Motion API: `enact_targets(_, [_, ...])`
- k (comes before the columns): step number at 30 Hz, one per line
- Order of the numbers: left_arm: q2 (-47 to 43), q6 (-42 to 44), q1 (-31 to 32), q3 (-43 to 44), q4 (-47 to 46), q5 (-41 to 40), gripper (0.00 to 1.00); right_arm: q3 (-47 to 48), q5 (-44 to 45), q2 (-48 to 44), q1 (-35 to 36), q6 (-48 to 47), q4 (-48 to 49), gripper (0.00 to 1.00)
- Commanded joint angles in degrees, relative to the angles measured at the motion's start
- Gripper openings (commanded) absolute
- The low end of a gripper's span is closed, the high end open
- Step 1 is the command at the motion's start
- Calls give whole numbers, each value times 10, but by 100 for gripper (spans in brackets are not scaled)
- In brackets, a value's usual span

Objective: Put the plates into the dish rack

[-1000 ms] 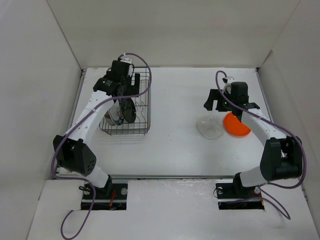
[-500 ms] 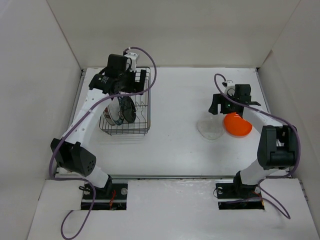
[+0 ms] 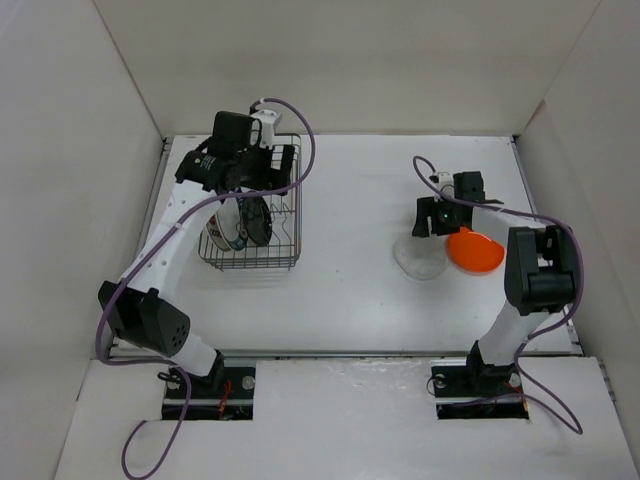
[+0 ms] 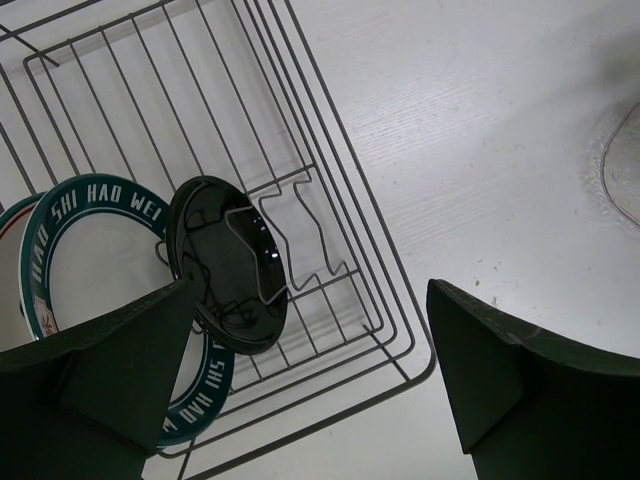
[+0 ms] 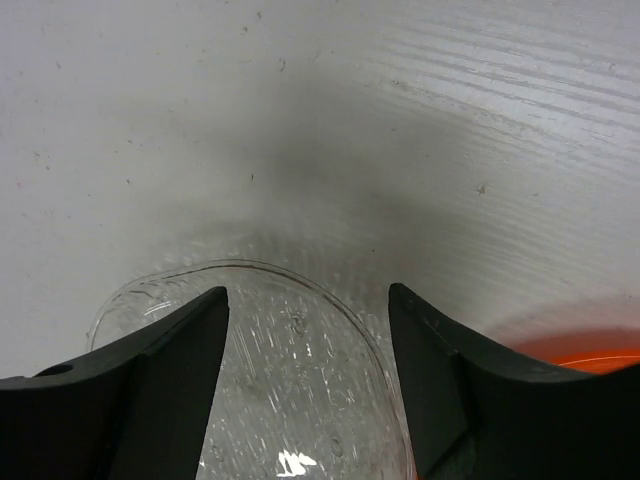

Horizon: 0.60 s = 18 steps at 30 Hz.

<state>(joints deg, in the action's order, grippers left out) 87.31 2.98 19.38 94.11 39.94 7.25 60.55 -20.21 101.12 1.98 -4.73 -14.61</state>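
Note:
The dish rack (image 3: 297, 205) stands at the far left. It holds three plates on edge: the black plate (image 3: 259, 222), the green-rimmed plate (image 3: 233, 226) and the red-lined plate (image 3: 214, 236). My left gripper (image 3: 258, 170) hovers open and empty above the rack; its wrist view looks down on the black plate (image 4: 228, 265), the green-rimmed plate (image 4: 70, 250) and the rack wires (image 4: 340, 200). My right gripper (image 3: 432, 215) is open, low over the far rim of the clear plate (image 3: 420, 257). That rim (image 5: 290, 380) lies between its fingers. The orange plate (image 3: 474, 250) lies just to the right.
White walls enclose the table on three sides. The rack's right-hand prongs (image 4: 300, 225) stand free beside the black plate. The orange plate's edge (image 5: 590, 350) shows beside my right finger (image 5: 450, 370). A cable loops over each arm.
My left gripper has risen a little above the rack and stands open, the black plate still in the prongs. My right gripper has moved down to the clear plate's rim.

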Motion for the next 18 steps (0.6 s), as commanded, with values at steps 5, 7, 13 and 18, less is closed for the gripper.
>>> enact_targets(5, [-29,8,-2,-5,-10,12,100,26,12,12,2,2,-39,54])
enact_targets(7, [-24,8,-2,-5,-10,19,100,26,19,12,2,7,-39,54])
enact_targets(13, [-24,8,-2,-5,-10,19,100,38,34,12,7,7,-72,44])
enact_targets(18, [-24,8,-2,-5,-10,19,100,44,68,7,18,12,-90,28])
